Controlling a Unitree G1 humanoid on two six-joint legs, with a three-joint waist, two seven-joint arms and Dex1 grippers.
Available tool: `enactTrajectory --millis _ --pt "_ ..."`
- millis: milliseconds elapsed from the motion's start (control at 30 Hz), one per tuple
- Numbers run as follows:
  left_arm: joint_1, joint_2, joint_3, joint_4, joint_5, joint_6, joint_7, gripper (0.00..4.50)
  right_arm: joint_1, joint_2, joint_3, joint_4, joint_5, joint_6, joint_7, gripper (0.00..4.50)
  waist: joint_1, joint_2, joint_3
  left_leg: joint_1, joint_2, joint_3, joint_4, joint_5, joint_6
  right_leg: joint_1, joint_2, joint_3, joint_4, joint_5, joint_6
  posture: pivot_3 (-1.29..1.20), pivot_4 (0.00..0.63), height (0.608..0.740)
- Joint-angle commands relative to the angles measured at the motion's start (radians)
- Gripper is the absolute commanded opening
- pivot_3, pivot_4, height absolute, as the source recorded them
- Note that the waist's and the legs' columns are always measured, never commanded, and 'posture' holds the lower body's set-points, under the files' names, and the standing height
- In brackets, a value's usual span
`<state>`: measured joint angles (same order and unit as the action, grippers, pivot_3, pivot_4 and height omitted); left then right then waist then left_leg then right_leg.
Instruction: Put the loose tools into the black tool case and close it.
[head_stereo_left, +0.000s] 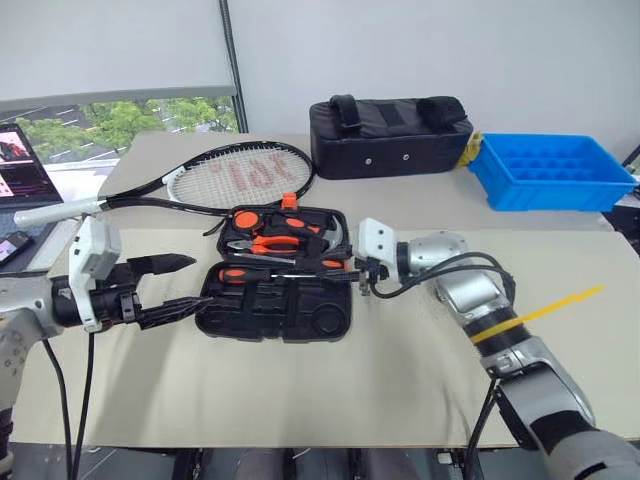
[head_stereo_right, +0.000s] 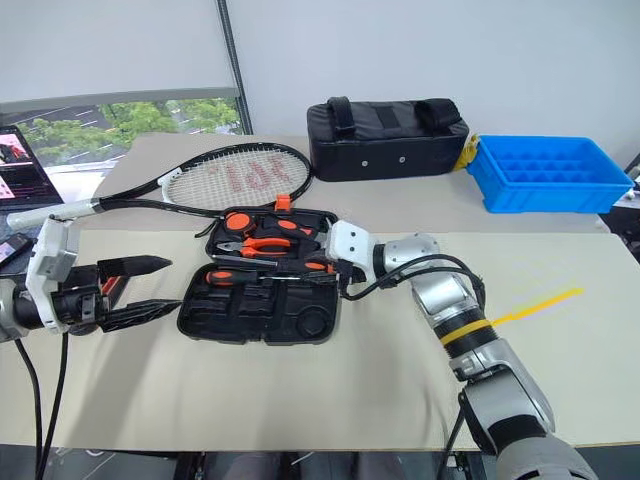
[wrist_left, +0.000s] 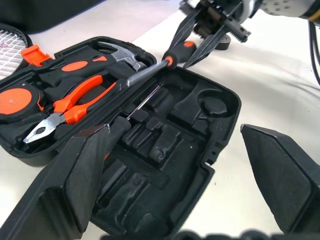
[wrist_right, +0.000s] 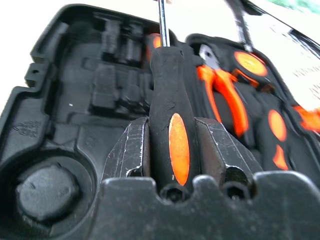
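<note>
On the tabletop (head_stereo_left: 420, 380), head views: black tool case (head_stereo_left: 278, 272) is lying open flat, far half already carrying pliers (head_stereo_left: 272, 243), a hammer and other orange-handled tools, near half showing mostly bare recesses. Right gripper (head_stereo_left: 362, 272) is reaching in at the case's right edge; left gripper (head_stereo_left: 175, 287) is hovering just off its left edge, jaws spread wide and carrying nothing. A tennis racket (head_stereo_left: 240, 172), a black bag (head_stereo_left: 390, 135) and a blue tray (head_stereo_left: 550, 172) are lying farther back, apart from the work.

Left wrist view: the right arm's jaws are pinching the handle end of a screwdriver (wrist_left: 150, 70), whose shaft is slanting across the case's middle ridge toward the pliers. Near half is sitting vacant but for another screwdriver by the hinge.

Right wrist view: jaws are clenching on the screwdriver's black-and-orange handle, shaft pointing away over the open case.

Progress, as a judgement: most tools are seated; the screwdriver is being brought to its slot and not yet released. No other loose tool is showing on the tabletop. Seating it and closing the lid are remaining.
</note>
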<state>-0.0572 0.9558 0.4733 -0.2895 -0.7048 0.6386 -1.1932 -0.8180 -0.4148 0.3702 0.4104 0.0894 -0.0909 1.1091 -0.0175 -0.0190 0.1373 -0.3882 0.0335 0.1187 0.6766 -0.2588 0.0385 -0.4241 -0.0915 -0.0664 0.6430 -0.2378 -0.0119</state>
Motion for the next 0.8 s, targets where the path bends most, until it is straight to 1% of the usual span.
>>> enactTrajectory --millis 33,267,333,400,467,567,600,667,800 --pt "0.038 0.008 0.077 -0.055 -0.026 0.004 0.025 4.50 -0.043 0.022 -0.011 0.062 -0.026 -0.070 0.019 0.98 0.000 0.000 0.000 0.000 0.000 0.000 0.000 0.000 0.000 0.000 0.000 0.000 0.000 0.000 0.000 0.00 0.150 0.712" --pt "0.084 0.014 0.118 -0.055 -0.004 -0.034 0.039 4.50 -0.071 0.055 -0.021 0.136 -0.051 -0.046 0.032 0.98 0.000 0.000 0.000 0.000 0.000 0.000 0.000 0.000 -0.001 0.000 -0.001 0.000 0.001 0.000 -0.001 0.00 0.150 0.712" --pt "0.084 0.018 0.116 -0.048 -0.001 -0.039 0.039 4.50 -0.076 0.060 -0.030 0.142 -0.048 -0.039 0.035 1.98 0.000 0.000 0.000 0.000 0.000 0.000 0.000 0.000 -0.001 0.000 -0.001 0.000 0.001 0.000 -0.001 0.00 0.150 0.712" --pt "0.082 0.023 0.112 -0.040 0.002 -0.047 0.038 4.50 -0.079 0.059 -0.034 0.147 -0.052 -0.051 0.039 2.42 -0.001 0.000 0.000 0.000 0.000 0.000 0.000 0.000 -0.001 0.000 -0.001 0.000 0.001 0.000 -0.001 0.00 0.150 0.712" --pt "0.075 0.027 0.106 -0.032 0.004 -0.051 0.037 4.50 -0.079 0.049 -0.040 0.150 -0.063 -0.065 0.031 3.20 -0.001 0.000 0.000 0.000 0.000 0.000 0.000 0.000 -0.002 0.000 -0.001 0.000 0.001 0.000 -0.002 0.00 0.150 0.712" --pt "0.064 0.032 0.095 -0.021 0.005 -0.055 0.034 4.50 -0.072 0.033 -0.052 0.126 -0.047 -0.054 0.056 4.21 -0.001 0.000 0.000 0.001 0.000 0.000 0.000 0.000 -0.002 0.000 -0.001 0.000 0.001 0.000 -0.002 0.00 0.150 0.712" --pt "0.060 0.034 0.092 -0.016 0.007 -0.056 0.034 4.50 -0.071 0.028 -0.057 0.122 -0.046 -0.061 0.059 4.48 -0.001 0.000 0.000 0.001 0.000 0.000 0.000 0.000 -0.002 0.000 -0.001 0.000 0.001 0.000 -0.002 0.00 0.150 0.712" --pt "0.051 0.037 0.084 -0.006 0.011 -0.061 0.031 4.50 -0.075 0.028 -0.076 0.116 -0.043 -0.072 0.043 4.48 -0.001 0.000 0.000 0.000 0.000 0.000 0.000 0.000 -0.002 0.000 -0.002 0.000 0.001 0.000 -0.002 0.00 0.150 0.712" --pt "0.039 0.039 0.065 0.010 0.018 -0.072 0.029 4.50 -0.077 0.067 -0.128 0.069 0.014 -0.004 0.017 4.48 -0.004 0.001 0.000 0.001 0.000 0.000 0.000 0.000 -0.002 0.000 -0.002 0.000 0.001 0.000 -0.002 0.00 0.150 0.712"
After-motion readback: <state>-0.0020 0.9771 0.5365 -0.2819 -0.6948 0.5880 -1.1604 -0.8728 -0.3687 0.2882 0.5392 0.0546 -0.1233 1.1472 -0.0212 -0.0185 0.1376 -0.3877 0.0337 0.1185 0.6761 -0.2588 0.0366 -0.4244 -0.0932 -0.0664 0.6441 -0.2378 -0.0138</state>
